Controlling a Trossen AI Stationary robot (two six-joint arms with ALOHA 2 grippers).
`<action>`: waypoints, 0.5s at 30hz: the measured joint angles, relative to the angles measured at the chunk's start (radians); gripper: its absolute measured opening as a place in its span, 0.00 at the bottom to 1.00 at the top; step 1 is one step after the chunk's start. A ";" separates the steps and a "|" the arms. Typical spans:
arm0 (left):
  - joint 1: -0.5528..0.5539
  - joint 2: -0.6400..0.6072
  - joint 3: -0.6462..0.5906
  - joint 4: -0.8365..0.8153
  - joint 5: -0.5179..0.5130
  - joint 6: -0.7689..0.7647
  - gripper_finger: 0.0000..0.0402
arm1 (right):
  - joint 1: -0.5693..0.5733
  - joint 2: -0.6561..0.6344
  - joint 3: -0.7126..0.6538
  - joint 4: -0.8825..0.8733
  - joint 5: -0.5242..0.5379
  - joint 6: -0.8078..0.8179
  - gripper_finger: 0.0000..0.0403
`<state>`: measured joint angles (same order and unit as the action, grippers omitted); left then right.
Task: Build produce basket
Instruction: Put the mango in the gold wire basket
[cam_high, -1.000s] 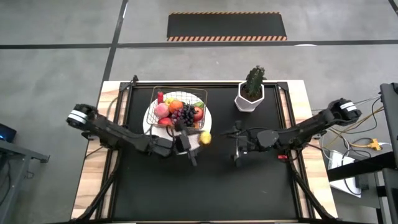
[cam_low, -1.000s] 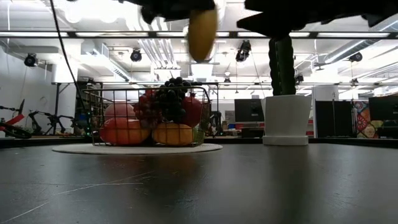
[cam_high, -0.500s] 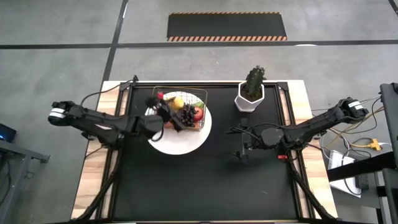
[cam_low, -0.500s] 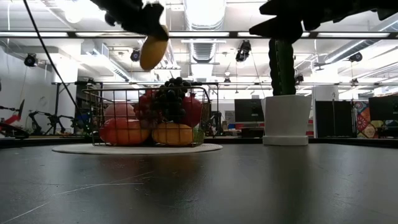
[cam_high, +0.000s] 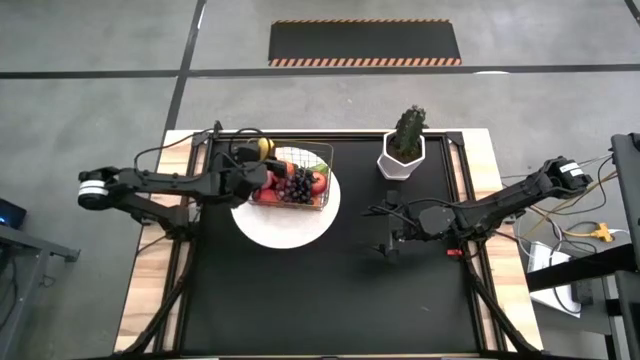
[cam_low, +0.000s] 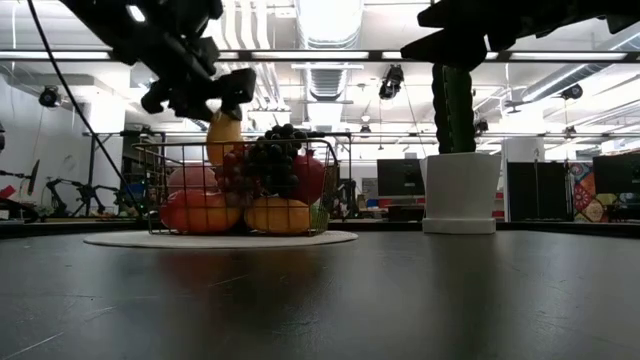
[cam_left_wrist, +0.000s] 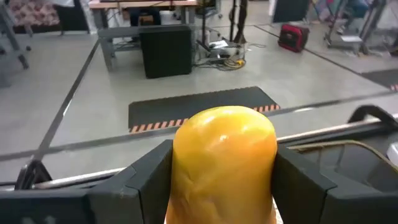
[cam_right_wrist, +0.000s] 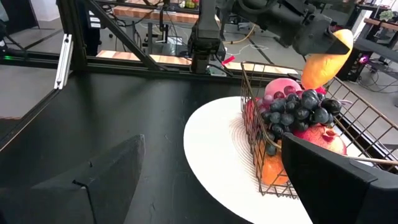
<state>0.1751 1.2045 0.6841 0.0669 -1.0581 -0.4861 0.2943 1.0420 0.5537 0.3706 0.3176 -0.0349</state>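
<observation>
The wire basket (cam_high: 295, 180) stands on a round white plate (cam_high: 285, 218). It holds a dark grape bunch (cam_right_wrist: 298, 111), a pink peach (cam_right_wrist: 281, 87), red fruit and orange fruit. My left gripper (cam_high: 256, 160) is over the basket's far left corner, shut on a yellow mango (cam_high: 265, 148). In the low view the mango (cam_low: 222, 135) hangs at the height of the basket's rim (cam_low: 235, 146). My right gripper (cam_high: 392, 238) waits open above the table, right of the plate. My left gripper pinches the mango (cam_left_wrist: 224, 158) between its two fingers (cam_left_wrist: 146, 180), one on each side, around its upper part. The fingers come slanting down from the table's left. The mango (cam_right_wrist: 323, 65) hangs tilted below them; whether its lower end touches the fruit underneath, I cannot tell.
A white hexagonal pot with a green cactus-like plant (cam_high: 403, 150) stands near the far edge, right of the basket. Bare black table top (cam_high: 330, 290) stretches over the near half. Cables run along the far left corner by my left arm.
My left gripper has carried the mango from the plate's near right side toward the far left, across the basket. There it has come down from well above to the basket's rim at its far left corner. It has stayed shut on the mango throughout.
</observation>
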 joint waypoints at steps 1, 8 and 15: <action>0.005 0.000 -0.007 0.004 -0.002 -0.016 0.51 | 0.000 0.000 0.000 0.000 0.000 0.000 0.89; 0.021 0.004 -0.054 0.037 -0.062 -0.084 0.51 | 0.000 0.000 0.000 -0.001 0.000 -0.002 0.89; 0.029 0.005 -0.055 0.066 -0.142 -0.110 0.51 | 0.000 0.000 0.000 -0.001 0.000 -0.002 0.89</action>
<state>0.2039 1.2091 0.6292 0.1327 -1.2001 -0.5966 0.2943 1.0420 0.5537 0.3695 0.3173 -0.0364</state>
